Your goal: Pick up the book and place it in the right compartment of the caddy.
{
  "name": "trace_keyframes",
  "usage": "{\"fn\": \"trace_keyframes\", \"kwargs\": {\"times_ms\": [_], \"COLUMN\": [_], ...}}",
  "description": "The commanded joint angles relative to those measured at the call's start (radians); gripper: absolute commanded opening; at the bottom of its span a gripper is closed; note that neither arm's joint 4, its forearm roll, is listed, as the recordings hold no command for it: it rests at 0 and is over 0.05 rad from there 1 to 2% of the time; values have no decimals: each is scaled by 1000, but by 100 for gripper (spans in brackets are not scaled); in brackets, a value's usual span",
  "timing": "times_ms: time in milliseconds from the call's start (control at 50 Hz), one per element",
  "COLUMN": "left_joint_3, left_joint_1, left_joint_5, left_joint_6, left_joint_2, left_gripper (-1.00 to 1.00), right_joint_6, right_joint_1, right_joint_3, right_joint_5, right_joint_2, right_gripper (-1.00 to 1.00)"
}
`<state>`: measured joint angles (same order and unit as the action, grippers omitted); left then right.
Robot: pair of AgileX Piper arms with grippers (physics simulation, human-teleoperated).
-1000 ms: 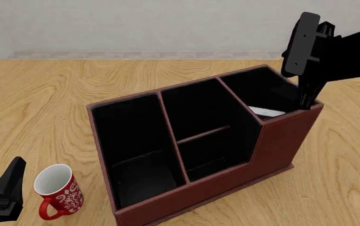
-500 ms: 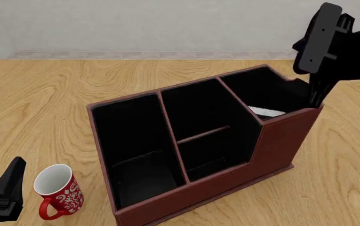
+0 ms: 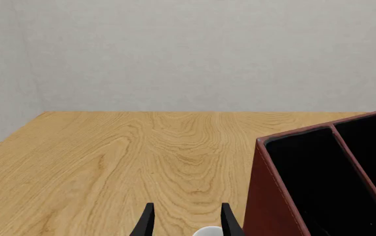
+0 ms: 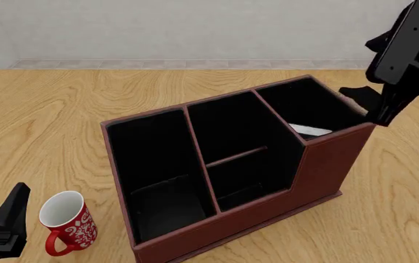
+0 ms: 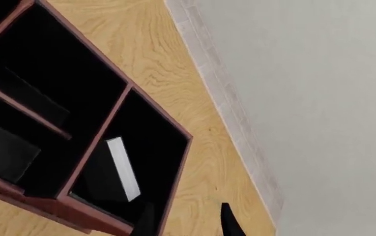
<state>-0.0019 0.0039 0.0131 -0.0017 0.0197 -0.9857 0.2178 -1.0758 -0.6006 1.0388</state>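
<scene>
Right gripper (image 4: 379, 109) — jaws apart, empty.

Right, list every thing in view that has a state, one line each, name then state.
book: inside the right compartment, white page edge showing, not held.
caddy: upright on the table; its other two sections hold no loose item.
red mug: upright, nothing visible inside.
right gripper: open, holding nothing, above the caddy's right end.
left gripper: open, holding nothing, by the mug.

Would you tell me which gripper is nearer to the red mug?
Left. The left gripper sits just beside the red mug; the right gripper is across the caddy, above its far right end.
</scene>
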Motion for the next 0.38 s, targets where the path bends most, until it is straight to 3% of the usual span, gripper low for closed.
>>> {"fn": "trace_keyframes", "kwargs": {"times_ms": [20,260,380], "left_joint_3": [0,0,1], "left_joint_1": [0,0,1], "left_joint_5": [-5,-10,-9], "left_joint_6": [0,1,0], "left_joint_2": [-7,-14,-13], "left_gripper": [100,100,100], "right_joint_6": [26,85,77], "right_joint_1": [-32,-42,-65], "right_joint_3": [62,128,182], "right_joint_5": [53,118,178], "right_joint_2": [-86,-190,-231], "right_gripper": [100,100,100]}}
